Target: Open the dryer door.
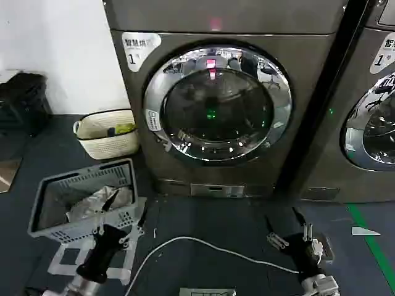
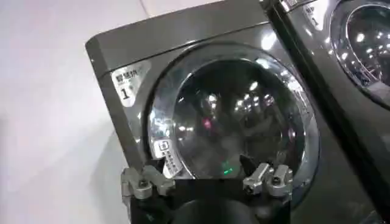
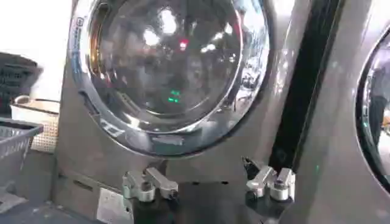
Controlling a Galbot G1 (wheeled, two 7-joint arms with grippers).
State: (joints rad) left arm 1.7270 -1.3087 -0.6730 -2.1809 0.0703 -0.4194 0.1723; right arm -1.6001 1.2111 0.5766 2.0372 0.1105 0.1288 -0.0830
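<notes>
The dryer door [image 1: 217, 103], a round chrome-rimmed porthole with dark glass, sits flush in the front of the grey machine straight ahead. It is also seen in the left wrist view [image 2: 237, 115] and the right wrist view [image 3: 167, 61]. My left gripper [image 1: 126, 209] hangs low at the front left, over the edge of a grey basket, open and holding nothing [image 2: 207, 176]. My right gripper [image 1: 284, 219] is low at the front right above the floor, open and holding nothing [image 3: 210, 179]. Both are well short of the door.
A grey plastic basket [image 1: 46, 203] with cloth in it stands at the left front. A cream woven basket [image 1: 108, 145] sits beside the machine. A second machine [image 1: 370, 111] stands at the right. A white cable [image 1: 210, 246] crosses the dark floor. Green tape [image 1: 370, 240] marks the right.
</notes>
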